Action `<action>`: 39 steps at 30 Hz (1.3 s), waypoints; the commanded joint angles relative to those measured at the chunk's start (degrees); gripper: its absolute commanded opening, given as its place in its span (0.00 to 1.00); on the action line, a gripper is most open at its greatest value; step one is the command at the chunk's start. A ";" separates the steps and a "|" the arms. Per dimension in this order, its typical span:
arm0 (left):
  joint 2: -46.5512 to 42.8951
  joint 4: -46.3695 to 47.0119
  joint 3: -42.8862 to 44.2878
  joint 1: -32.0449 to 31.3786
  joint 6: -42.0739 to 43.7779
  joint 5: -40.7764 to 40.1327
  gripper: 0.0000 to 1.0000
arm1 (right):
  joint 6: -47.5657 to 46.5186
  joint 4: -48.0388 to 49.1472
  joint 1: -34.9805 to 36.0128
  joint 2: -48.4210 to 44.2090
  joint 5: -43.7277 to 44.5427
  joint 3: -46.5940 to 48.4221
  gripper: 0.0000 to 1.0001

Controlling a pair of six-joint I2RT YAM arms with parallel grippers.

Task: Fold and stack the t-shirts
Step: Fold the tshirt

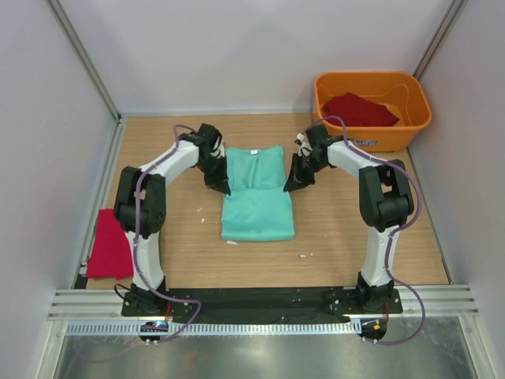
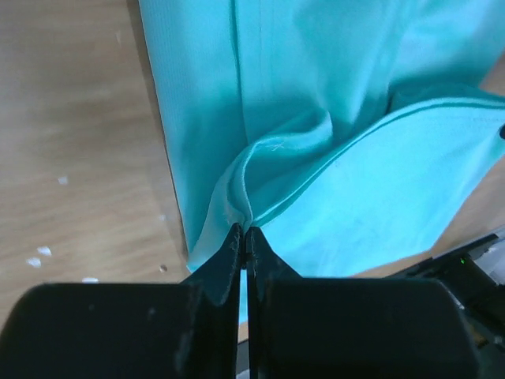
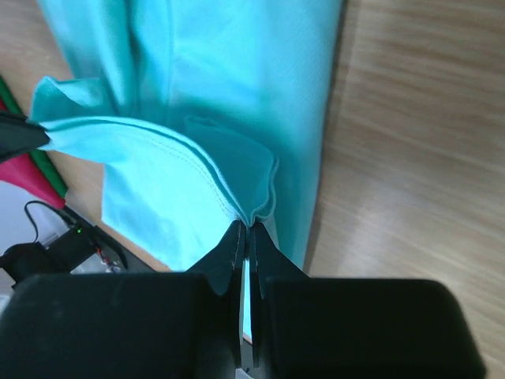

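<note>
Jaws of the left gripper (image 2: 243, 237) and right gripper (image 3: 246, 233) are closed tight, each pinching a side edge of the teal shirt (image 1: 256, 201), which lies in the middle of the table (image 1: 355, 237) as a narrow strip, sides turned in. So the lengthwise fold looks done and the crosswise fold is not yet made. One red shirt (image 1: 109, 243) lies folded at its left edge and another red shirt (image 1: 359, 109) waits crumpled in the tub (image 1: 402, 130), so I judge about half remains.

Teal t-shirt (image 1: 257, 201) folded narrow, red t-shirt (image 1: 108, 245) left
</note>
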 commanded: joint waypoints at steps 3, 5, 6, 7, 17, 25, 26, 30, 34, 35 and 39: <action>-13.94 2.12 -11.45 -1.23 -4.87 5.28 0.00 | 1.89 -1.38 1.67 -10.55 -5.63 -4.41 0.04; -18.59 2.56 -14.46 -2.11 -5.75 5.28 0.00 | 1.98 -1.03 2.29 -14.14 -6.43 -8.72 0.04; -19.75 2.57 -15.78 -3.16 -6.10 5.54 0.00 | 1.72 -1.20 2.73 -15.21 -6.96 -10.04 0.04; -20.72 2.57 -18.23 -3.78 -6.98 5.89 0.00 | 1.46 -1.55 3.43 -16.35 -7.22 -13.01 0.05; -40.22 2.65 -36.96 -16.52 -17.43 2.21 0.00 | 6.10 -0.42 11.51 -35.24 -6.35 -33.15 0.06; -57.45 1.42 -50.77 -21.71 -27.81 2.11 0.10 | 14.01 3.01 17.93 -47.73 -7.05 -47.38 0.09; -59.64 1.42 -51.90 -22.06 -28.69 2.55 0.12 | 15.07 3.45 18.89 -49.91 -7.14 -48.54 0.10; -62.91 1.86 -54.99 -26.19 -32.03 2.99 0.21 | 20.52 6.87 24.34 -53.62 -7.49 -53.37 0.22; -63.18 4.23 -56.66 -31.81 -35.28 4.22 0.23 | 23.51 7.23 28.56 -54.59 -7.67 -56.28 0.22; -63.18 4.24 -56.31 -34.52 -36.59 3.96 0.22 | 23.86 6.97 29.01 -54.85 -7.84 -56.28 0.22; -65.11 1.78 -52.45 -37.80 -38.01 0.89 0.31 | 23.52 3.64 29.80 -56.88 -10.65 -55.58 0.45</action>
